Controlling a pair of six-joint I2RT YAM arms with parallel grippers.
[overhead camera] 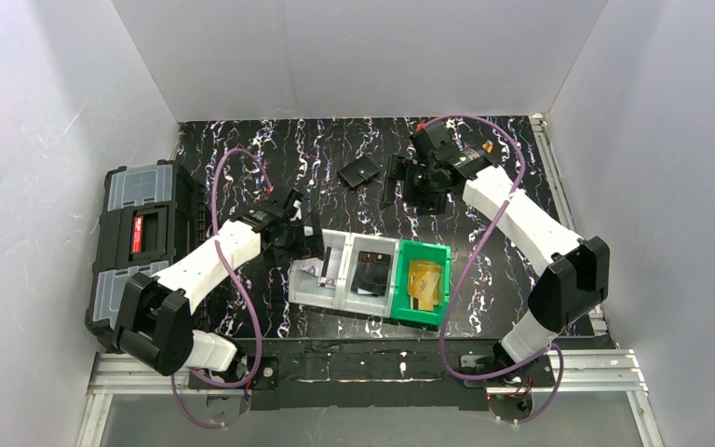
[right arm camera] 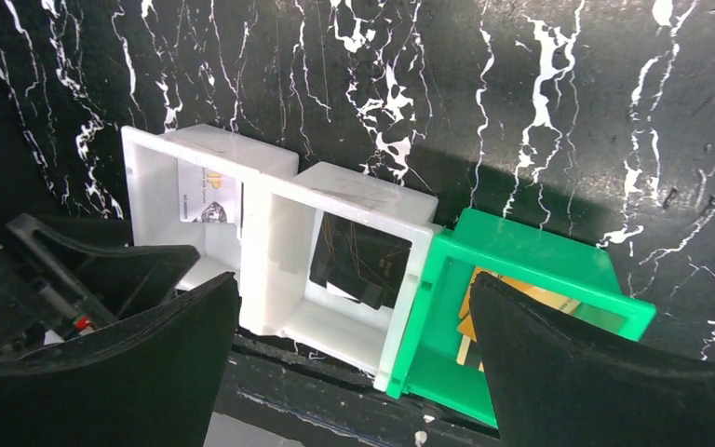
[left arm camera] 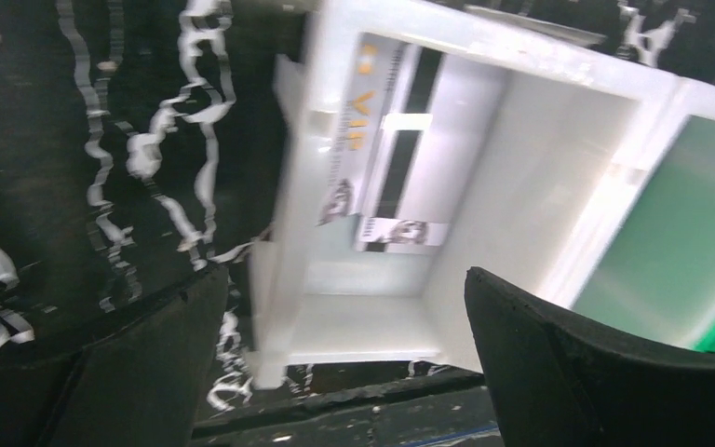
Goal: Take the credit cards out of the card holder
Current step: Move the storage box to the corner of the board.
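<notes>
The card holder (overhead camera: 360,170), small, black and lying shut, rests on the far part of the table; neither wrist view shows it. A pale silvery credit card (left arm camera: 382,158) lies in the left white bin (left arm camera: 559,177). Orange-tan credit cards (right arm camera: 512,298) lie in the green bin (right arm camera: 531,244). A black card (right arm camera: 358,261) lies in the middle white bin. My left gripper (left arm camera: 344,279) is open and empty, just above the left bin's far-left corner. My right gripper (right arm camera: 354,284) is open and empty, raised near the holder's right side (overhead camera: 408,186).
The three bins stand in a row at the near middle of the table (overhead camera: 372,270). A big black toolbox (overhead camera: 140,233) stands at the left edge. White walls close in the black marbled table on three sides.
</notes>
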